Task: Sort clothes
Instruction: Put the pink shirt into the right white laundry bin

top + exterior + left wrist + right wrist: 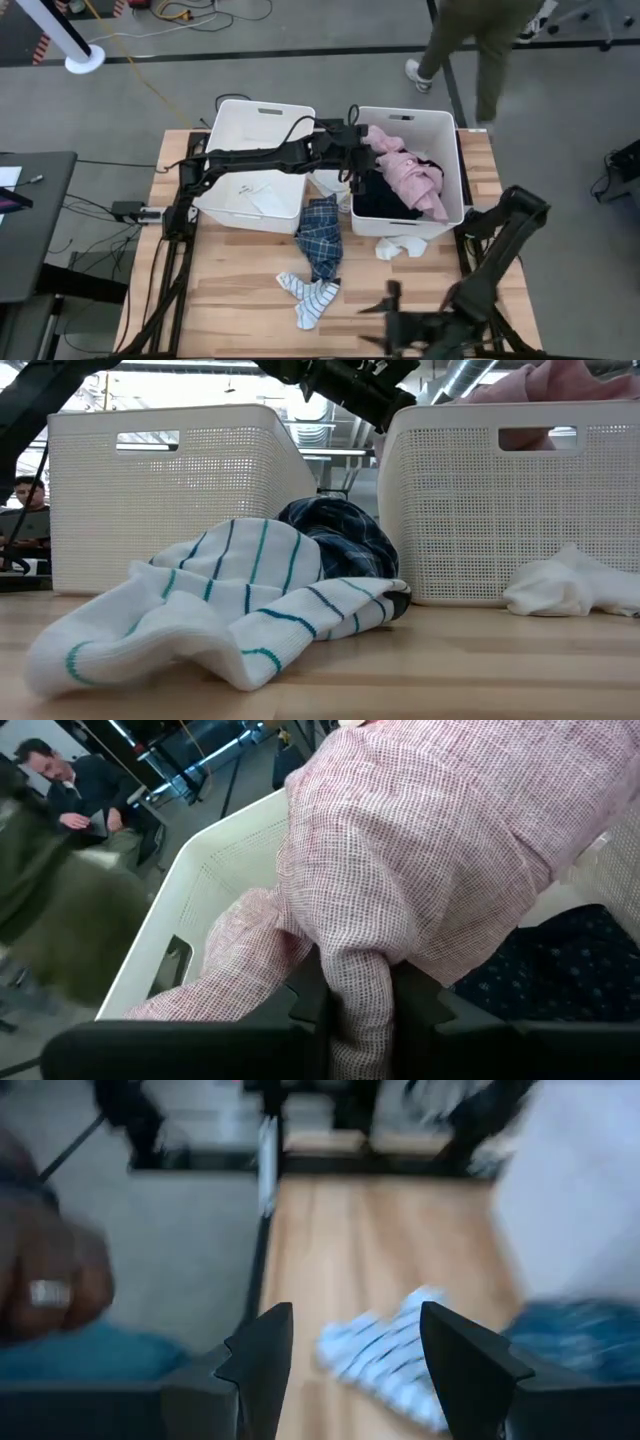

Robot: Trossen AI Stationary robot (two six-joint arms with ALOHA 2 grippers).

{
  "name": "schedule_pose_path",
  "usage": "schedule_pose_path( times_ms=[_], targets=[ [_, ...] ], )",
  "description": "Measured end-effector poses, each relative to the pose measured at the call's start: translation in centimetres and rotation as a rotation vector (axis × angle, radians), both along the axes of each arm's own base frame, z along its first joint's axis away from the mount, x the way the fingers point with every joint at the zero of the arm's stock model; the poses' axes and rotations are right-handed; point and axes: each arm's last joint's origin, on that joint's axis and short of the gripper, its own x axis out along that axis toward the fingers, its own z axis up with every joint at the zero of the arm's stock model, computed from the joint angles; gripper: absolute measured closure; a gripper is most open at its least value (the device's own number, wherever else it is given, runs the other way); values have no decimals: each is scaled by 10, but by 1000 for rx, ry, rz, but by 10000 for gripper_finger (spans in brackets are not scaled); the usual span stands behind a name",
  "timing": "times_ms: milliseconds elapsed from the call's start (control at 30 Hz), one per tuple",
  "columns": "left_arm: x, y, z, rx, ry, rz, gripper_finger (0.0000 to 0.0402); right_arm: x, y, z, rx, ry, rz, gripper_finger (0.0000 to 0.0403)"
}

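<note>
while left hand (358, 1010) pinches one pink garment (430, 850), right hand (355, 1355) wide, two tubs (252, 165)

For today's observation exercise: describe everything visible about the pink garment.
The pink garment is soft woven cloth with a fine red-and-white check. It is crumpled, draped over dark clothes in the right-hand white tub, and one fold spills toward the tub's front wall. The left claw is shut on a bunched fold, over that tub.
</note>
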Motion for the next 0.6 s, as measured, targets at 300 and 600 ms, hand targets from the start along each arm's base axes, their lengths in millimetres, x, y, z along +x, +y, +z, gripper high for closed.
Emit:
schedule_pose_path(
  times_ms=[300, 600],
  targets=[
    [0, -1, -1, -11, 5, -23, 297, -47, -47, 55, -102, -114, -168, 168],
    [-2, -2, 3, -28, 18, -33, 223, -55, -91, 59, -90, -42, -315, 168]
  ],
)
